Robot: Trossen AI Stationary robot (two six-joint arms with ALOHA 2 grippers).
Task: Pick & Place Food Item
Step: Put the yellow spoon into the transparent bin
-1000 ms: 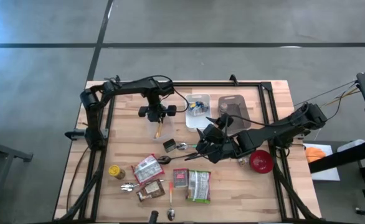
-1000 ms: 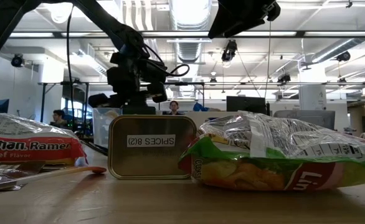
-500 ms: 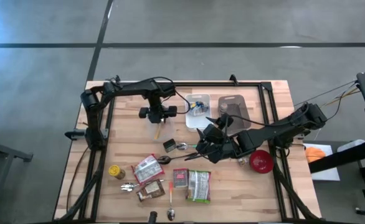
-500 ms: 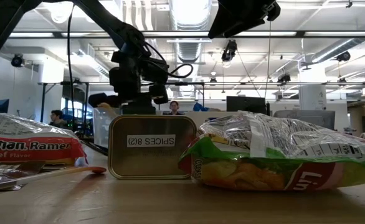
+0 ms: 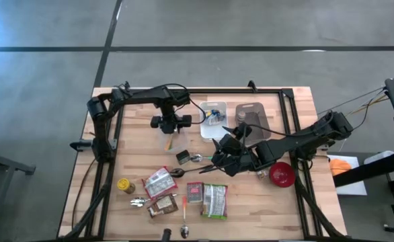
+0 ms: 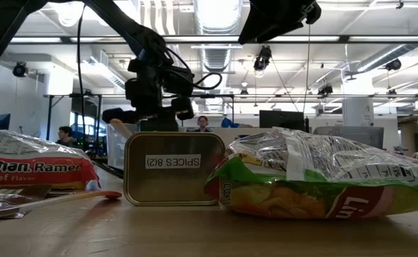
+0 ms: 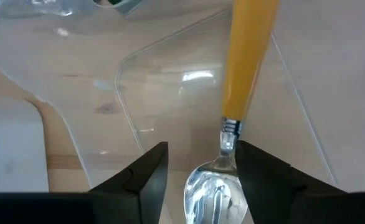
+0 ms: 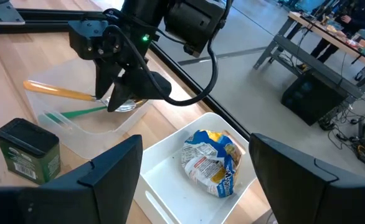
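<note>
From above, the left gripper (image 5: 171,129) hangs over a clear tray (image 5: 172,138) near the table's (image 5: 298,101) far left part. A spoon (image 5: 171,139) lies there. The right gripper (image 5: 225,149) waits open near the middle, holding nothing. From table height, the left gripper (image 6: 143,118) sits behind a tin (image 6: 174,168). In the left wrist view, the fingers (image 7: 146,177) stand apart beside the spoon's (image 7: 232,137) shiny bowl, not squeezing it. The spoon looks light, stiff and slippery; its yellow handle is best to grab. In the right wrist view, a snack bag (image 8: 208,161) rests in a white bin (image 8: 170,190).
</note>
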